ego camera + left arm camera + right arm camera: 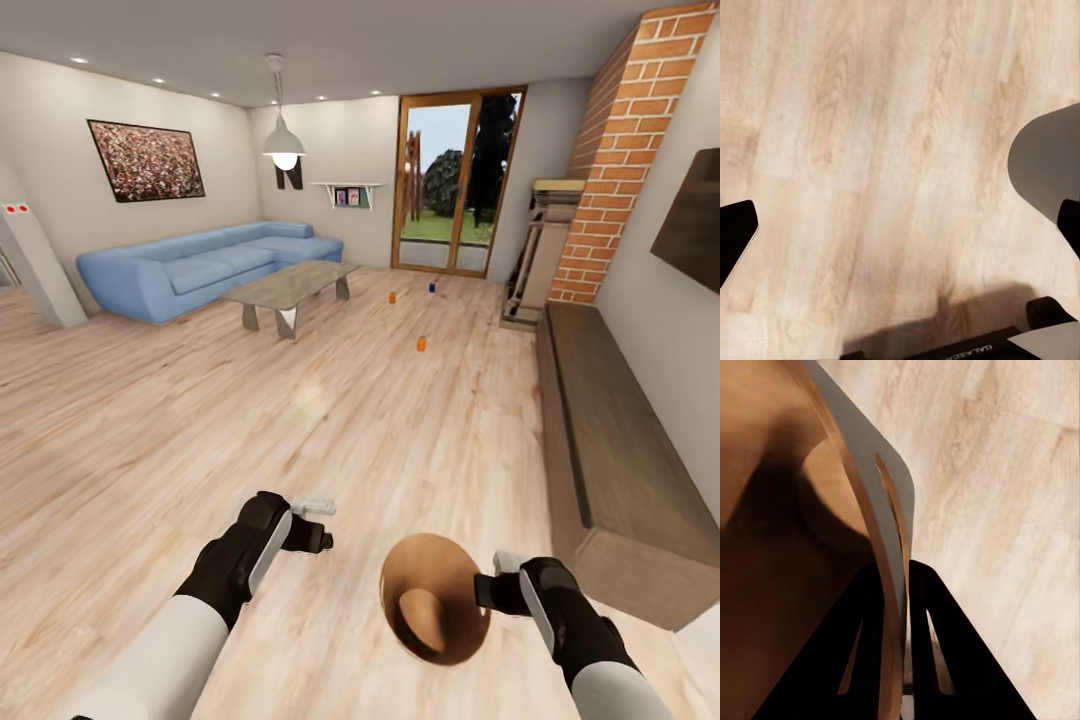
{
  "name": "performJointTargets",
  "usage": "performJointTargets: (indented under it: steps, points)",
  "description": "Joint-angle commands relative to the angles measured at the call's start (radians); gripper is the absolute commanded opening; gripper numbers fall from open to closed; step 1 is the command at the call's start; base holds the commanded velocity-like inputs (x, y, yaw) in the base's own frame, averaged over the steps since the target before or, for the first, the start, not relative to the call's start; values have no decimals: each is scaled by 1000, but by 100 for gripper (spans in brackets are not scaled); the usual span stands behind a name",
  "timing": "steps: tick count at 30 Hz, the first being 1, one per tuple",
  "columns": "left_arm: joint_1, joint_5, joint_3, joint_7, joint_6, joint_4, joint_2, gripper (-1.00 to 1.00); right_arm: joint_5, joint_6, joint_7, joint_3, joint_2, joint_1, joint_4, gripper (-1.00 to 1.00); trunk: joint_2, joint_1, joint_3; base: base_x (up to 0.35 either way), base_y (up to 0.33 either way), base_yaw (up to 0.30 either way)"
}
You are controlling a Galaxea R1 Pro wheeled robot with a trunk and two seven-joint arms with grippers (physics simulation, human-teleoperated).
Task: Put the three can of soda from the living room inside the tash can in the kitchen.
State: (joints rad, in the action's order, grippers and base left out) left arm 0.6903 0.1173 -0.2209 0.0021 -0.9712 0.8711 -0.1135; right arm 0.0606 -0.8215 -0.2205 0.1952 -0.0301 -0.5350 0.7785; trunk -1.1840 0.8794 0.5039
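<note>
Three cans of soda stand on the wood floor far ahead in the head view: an orange can [421, 344] nearest, another orange can [392, 297] and a dark blue can [432, 287] near the glass doors. My right gripper [492, 588] is shut on the rim of the copper-brown trash can [435, 600], which is tilted with its dark inside facing the camera. In the right wrist view the fingers [881, 607] pinch the bin's rim [894, 517] by the handle slot. My left gripper [318, 520] hangs open over bare floor, with its black fingertips [735, 232] wide apart.
A blue corner sofa [200, 265] and a glass coffee table [290, 285] stand at the left. A brick chimney [630, 150], a wall TV [695, 220] and a long low wooden bench [610, 430] line the right. Open plank floor lies between me and the cans.
</note>
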Motion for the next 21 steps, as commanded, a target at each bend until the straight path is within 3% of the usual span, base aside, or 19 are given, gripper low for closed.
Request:
performJointTargets:
  steps: [1, 7, 21]
  points:
    - [0, 0, 0, 0, 0, 0, 0, 100, -30, 1, -7, 4, 1, 0, 0, -100, 0, 0, 0, 348, 0, 0]
    - [0, -1, 0, 1, 0, -1, 0, 100, -30, 11, -8, 15, 2, 2, -5, -100, 0, 0, 1, 348, 0, -40]
    - [0, -1, 0, 1, 2, -1, 0, 100, -29, 13, -7, 17, 2, 3, -6, -100, 0, 0, 9, 348, 0, -145]
